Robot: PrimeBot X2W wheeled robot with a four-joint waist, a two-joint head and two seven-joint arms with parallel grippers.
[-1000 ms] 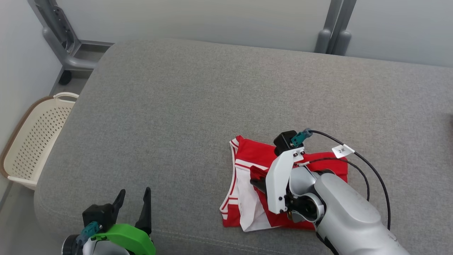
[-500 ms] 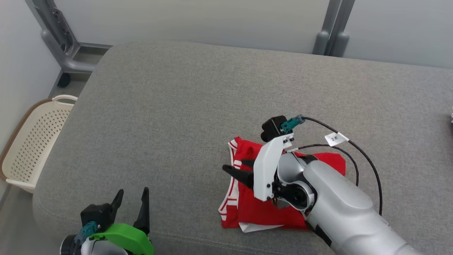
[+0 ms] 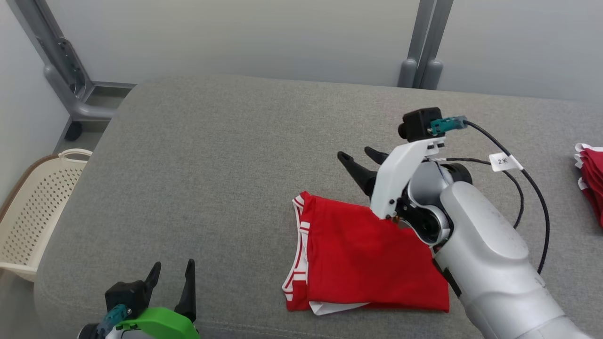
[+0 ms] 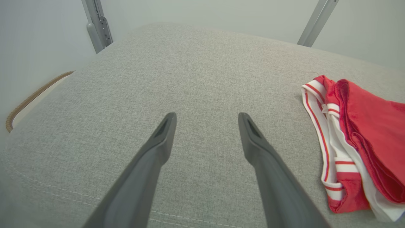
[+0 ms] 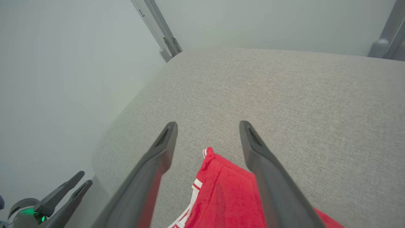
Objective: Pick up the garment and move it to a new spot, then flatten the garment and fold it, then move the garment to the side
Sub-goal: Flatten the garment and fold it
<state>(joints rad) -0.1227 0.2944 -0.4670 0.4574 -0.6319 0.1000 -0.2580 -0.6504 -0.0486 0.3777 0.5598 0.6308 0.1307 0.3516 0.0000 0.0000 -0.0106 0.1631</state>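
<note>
The folded red garment [image 3: 367, 254] lies on the grey surface [image 3: 212, 165]. The right pincer [image 3: 354, 152] hovers spread over its far edge. The left pincer [image 3: 173, 264] sits spread at near left, empty.

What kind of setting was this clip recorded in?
Probably an indoor test space for laundry folding: a grey upholstered cushion as work surface, a perforated basket beside it, metal frame posts behind.

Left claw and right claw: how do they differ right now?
The left claw sits low near the cushion's front edge, apart from the garment; the right claw hangs raised by the garment's far edge. The left claw points up the head view; the right claw points toward its upper left. The left claw has a green mount, the right claw a white mount. Both are open and empty.
</note>
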